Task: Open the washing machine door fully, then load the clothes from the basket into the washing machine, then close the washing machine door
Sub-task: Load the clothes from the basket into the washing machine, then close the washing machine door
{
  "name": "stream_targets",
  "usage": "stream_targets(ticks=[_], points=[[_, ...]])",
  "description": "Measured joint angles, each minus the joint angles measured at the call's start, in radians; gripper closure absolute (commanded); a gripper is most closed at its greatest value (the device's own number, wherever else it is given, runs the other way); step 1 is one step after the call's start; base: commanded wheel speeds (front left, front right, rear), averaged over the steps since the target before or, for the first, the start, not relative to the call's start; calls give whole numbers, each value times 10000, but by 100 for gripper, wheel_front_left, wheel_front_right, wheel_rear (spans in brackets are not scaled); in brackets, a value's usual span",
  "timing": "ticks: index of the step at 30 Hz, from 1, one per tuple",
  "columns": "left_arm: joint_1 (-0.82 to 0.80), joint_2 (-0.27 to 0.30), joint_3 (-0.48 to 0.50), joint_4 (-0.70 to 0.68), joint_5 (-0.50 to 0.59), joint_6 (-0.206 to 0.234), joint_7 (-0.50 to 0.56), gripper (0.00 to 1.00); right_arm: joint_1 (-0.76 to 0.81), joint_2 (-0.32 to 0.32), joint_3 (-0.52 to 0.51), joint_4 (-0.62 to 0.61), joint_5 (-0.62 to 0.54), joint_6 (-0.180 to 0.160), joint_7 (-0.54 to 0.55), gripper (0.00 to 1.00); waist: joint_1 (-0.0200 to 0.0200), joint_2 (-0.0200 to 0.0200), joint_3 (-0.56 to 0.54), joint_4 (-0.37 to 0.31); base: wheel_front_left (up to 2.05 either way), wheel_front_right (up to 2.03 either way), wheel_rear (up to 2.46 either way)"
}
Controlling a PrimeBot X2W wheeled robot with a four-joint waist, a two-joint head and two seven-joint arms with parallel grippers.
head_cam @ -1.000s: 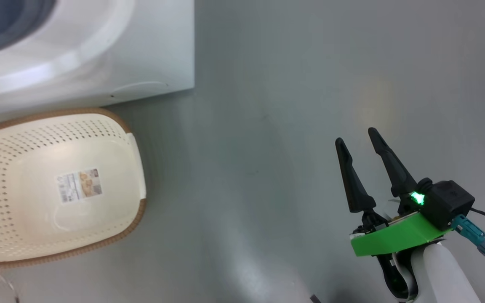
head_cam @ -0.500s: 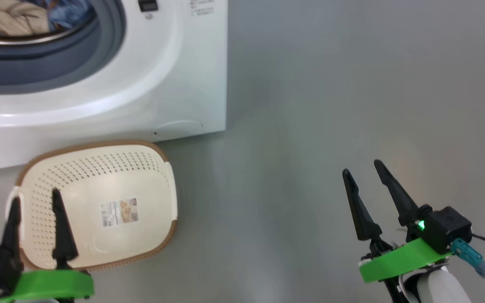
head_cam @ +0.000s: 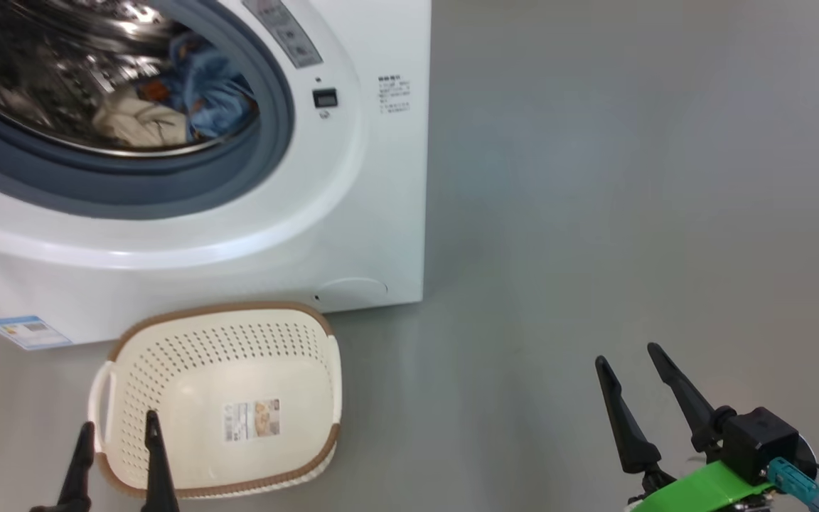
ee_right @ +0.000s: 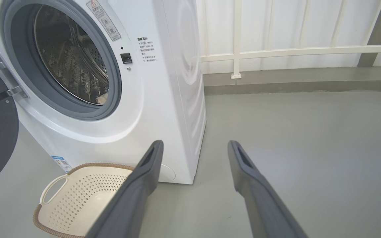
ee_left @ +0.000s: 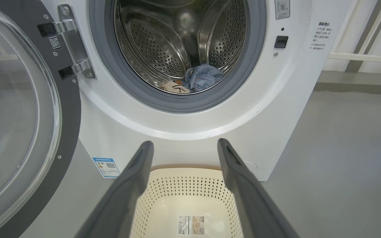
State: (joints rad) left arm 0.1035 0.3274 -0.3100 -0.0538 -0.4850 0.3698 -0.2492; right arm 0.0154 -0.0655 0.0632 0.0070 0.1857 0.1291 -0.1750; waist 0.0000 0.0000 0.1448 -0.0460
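- Left pincer [ee_left: 184, 142] is hanging with its jaws spread wide and gripping nothing, above the basket [ee_left: 184, 185]; right pincer [head_cam: 627, 355] is hovering just as wide and empty over bare floor [head_cam: 594, 178], well off to the machine's right.
- Washing machine door [ee_left: 18, 115] is standing swung out on the washing machine's [head_cam: 381, 213] left side, hanging from a metal hinge [ee_left: 74, 49].
- Judging by its build, it is going to swing stiffly as one rigid, fairly heavy piece. The glossy black ring is looking slippery to pinch and the glass bowl fragile, so pushing flat on the ring at the edge far from the hinge seems the better hold.
- Clothes [ee_left: 202, 77], blue and cream, are lying soft and crumpled at the bottom of the steel drum [ee_left: 164, 43], just inside the grey seal [ee_left: 177, 104].
- The basket is sitting on the floor against the machine's lower front edge, looking emptied, so closing the door appears to be the step remaining.
- Labels are showing but reading too small:
  - a sticker [ee_left: 191, 224] on the basket's bottom
  - a blue energy label [ee_left: 106, 167] near the machine's lower left corner
  - a QR tag [ee_left: 54, 43] on the door
  - printed characters [ee_left: 322, 36] at the upper right front.
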Motion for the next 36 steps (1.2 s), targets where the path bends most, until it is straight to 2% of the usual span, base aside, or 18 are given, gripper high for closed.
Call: stream_targets(ticks=[16, 36], points=[[405, 151, -240, -339, 90, 46, 188, 0, 816, 113, -33, -456, -82, 0, 416, 0, 0, 0, -1463, 343, 0, 0, 0], [563, 257, -286, -508, 90, 146, 336, 0, 917, 173, -42, -548, -82, 0, 426, 0, 0, 0, -1661, 275, 0, 0, 0]])
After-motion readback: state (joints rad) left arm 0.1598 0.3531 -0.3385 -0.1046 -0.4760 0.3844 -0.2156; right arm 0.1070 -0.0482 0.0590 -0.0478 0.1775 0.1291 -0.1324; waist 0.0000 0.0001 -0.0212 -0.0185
